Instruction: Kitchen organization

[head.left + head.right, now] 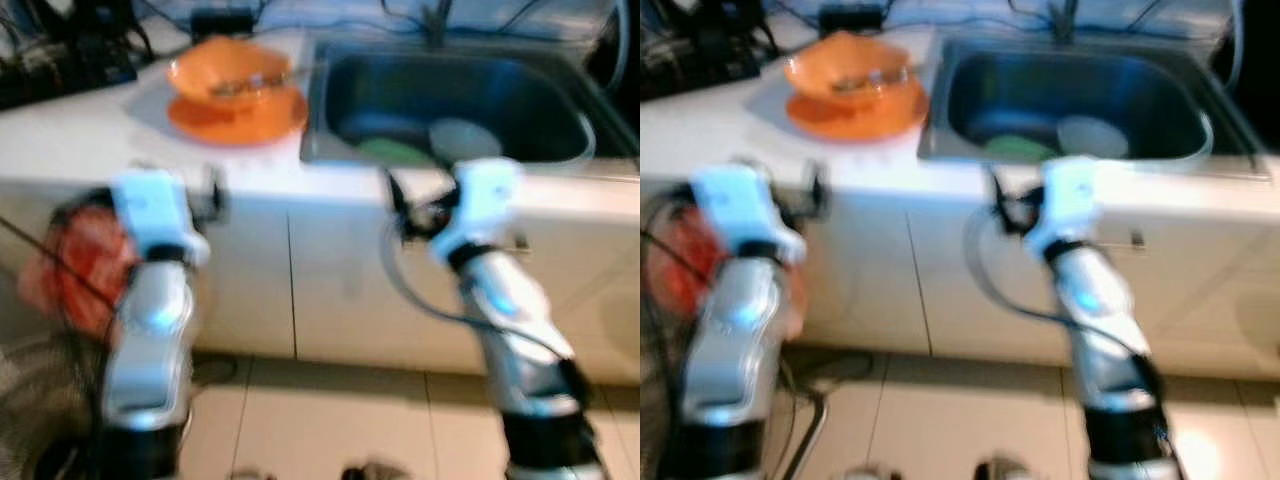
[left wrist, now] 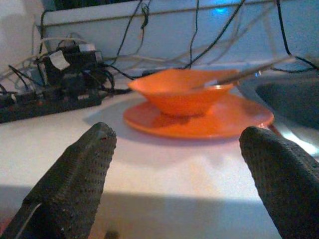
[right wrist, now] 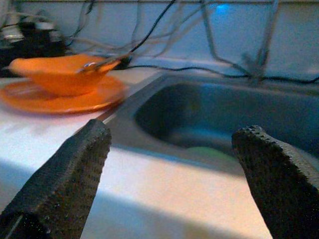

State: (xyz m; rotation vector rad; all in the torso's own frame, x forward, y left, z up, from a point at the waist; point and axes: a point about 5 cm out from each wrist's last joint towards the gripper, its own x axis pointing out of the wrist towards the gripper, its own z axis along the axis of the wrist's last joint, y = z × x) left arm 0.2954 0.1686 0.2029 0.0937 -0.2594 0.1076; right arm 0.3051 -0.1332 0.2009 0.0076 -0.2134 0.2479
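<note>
both arms are raised at the front edge of the white counter (image 1: 80, 150), and the head views are blurred, so any judgement of reach from here is shaky. the left claw (image 2: 174, 174) stands wide, its two black fingers (image 2: 75, 174) spread with nothing between them, aimed at the orange bowl (image 1: 228, 72) that sits on an orange plate (image 1: 240, 115) toward the back of the counter, near the sink's left rim. a utensil (image 2: 244, 74) leans out of the bowl toward the sink; if the claw closes on the bowl's rim or nudges it, that utensil could tip out or the bowl could skid on the plate, since the two are only stacked. the right claw (image 3: 169, 174) is also wide and empty, pointed over the counter edge at the steel sink (image 1: 330, 100), where a green item (image 1: 395, 150) and a pale round dish (image 1: 465, 140) lie at the bottom. reaching down there risks knocking the sink's front wall. behind the bowl a tangle of black cables (image 2: 149, 40) and a power strip with plugs (image 2: 60, 74) crowd the back-left of the counter; a sweep past the plate could snag them. a red-orange bag or net (image 1: 70, 265) hangs low beside the left arm, close enough to catch.
</note>
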